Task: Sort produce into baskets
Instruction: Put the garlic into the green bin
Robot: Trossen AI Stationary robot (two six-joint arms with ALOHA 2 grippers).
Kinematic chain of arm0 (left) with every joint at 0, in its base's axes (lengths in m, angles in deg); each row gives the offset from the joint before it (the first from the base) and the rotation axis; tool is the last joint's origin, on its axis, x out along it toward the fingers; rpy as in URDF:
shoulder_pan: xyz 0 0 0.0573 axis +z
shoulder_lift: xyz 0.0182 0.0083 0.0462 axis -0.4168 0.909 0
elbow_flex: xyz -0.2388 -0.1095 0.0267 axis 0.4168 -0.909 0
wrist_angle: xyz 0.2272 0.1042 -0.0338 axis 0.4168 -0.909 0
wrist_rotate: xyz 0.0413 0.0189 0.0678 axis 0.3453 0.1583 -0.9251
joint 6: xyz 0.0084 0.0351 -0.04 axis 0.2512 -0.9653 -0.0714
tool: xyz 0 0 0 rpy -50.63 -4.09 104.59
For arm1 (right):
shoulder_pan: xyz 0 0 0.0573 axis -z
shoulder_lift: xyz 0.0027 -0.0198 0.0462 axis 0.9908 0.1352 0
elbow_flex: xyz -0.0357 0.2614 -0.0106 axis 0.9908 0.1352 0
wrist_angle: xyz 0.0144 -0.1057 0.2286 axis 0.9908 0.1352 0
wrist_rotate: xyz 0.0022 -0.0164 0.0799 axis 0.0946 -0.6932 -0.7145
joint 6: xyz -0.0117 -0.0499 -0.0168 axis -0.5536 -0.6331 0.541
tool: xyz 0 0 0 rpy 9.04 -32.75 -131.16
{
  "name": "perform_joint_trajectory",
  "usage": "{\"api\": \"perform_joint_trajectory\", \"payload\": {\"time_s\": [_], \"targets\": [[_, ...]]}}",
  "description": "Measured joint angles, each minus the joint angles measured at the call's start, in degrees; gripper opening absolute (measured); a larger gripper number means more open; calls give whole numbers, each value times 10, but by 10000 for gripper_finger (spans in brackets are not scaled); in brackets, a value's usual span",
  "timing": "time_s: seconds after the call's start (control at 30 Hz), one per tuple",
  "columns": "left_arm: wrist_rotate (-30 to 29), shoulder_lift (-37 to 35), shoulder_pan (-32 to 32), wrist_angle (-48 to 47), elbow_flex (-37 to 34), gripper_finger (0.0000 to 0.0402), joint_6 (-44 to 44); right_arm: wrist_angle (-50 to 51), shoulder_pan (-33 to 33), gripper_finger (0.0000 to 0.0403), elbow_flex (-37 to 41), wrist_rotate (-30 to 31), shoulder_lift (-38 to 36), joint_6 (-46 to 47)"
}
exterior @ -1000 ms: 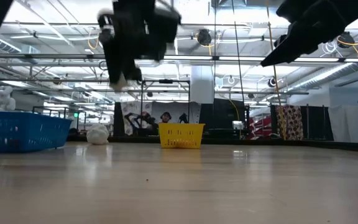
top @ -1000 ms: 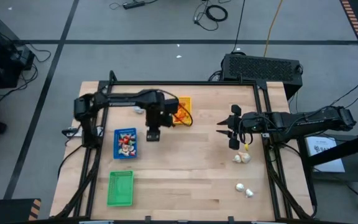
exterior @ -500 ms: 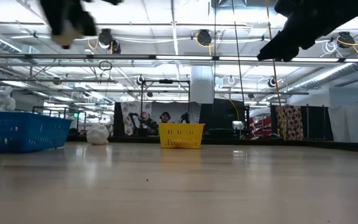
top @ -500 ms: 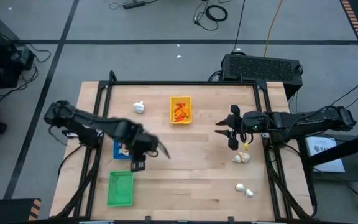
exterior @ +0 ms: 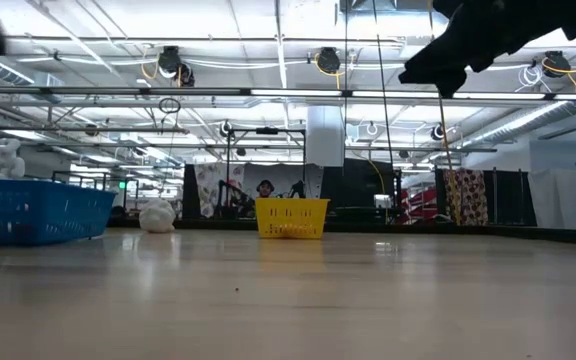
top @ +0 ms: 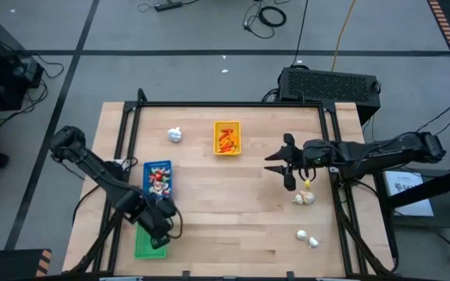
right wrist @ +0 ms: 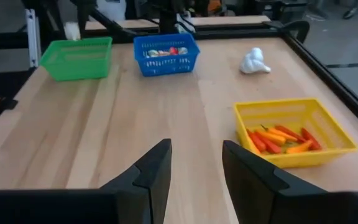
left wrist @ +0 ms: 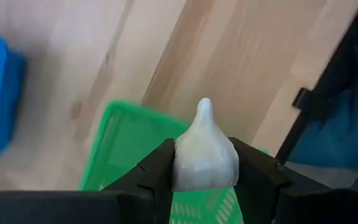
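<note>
My left gripper [top: 161, 226] hangs over the green tray [top: 151, 238] at the table's near left, shut on a whitish garlic bulb [left wrist: 205, 149]. The green tray [left wrist: 135, 155] shows beneath the bulb. Beside it stands the blue tray [top: 157, 177] with red-and-white pieces. The yellow tray [top: 226, 138] at the far middle holds red and orange peppers. One loose bulb [top: 175, 134] lies at the far left, and more bulbs [top: 304, 198] lie at the right. My right gripper [top: 280, 165] hovers open at the right, with nothing between its fingers [right wrist: 157, 168]. My left gripper pinches the garlic bulb by its two opposite round sides [left wrist: 179, 165] between its two fingers. The bulb's pointed tip [left wrist: 204, 107] sticks out past the fingertips. The fingers point steeply down. The bulb is lifted clear, above the green tray.
A black frame rail [top: 233, 104] runs around the table. Two more bulbs [top: 308, 237] lie near the right near corner. Bare wood lies in the table's middle [top: 241, 203].
My left gripper has swung with the bulb from beside the yellow tray at the far middle toward the table's near left corner, and now hangs over the green tray. Its wrist has rolled on the way. The bulb stays pinched.
</note>
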Motion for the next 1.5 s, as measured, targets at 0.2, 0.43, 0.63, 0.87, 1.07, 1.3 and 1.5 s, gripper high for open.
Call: {"api": "perform_joint_trajectory", "payload": {"time_s": [0.2,0.43,0.63,0.87,1.07,1.3,1.5], "targets": [[2,0,-39,8,-29,139,74,-4,0,134,0,-13,22,1],[5,1,-59,-4,-53,139,81,-10,0,134,0,-13,32,4],[5,1,-60,-4,-53,139,55,-12,0,134,0,-13,32,4],[18,1,-60,-31,-53,139,59,-11,0,134,0,-13,32,1],[20,1,-60,-40,-52,160,84,-11,0,134,0,-13,32,-2],[20,1,-60,-43,-52,219,84,-10,0,134,0,-13,32,-5],[24,1,-50,-43,-52,227,50,-9,0,134,0,-13,32,-2]]}}
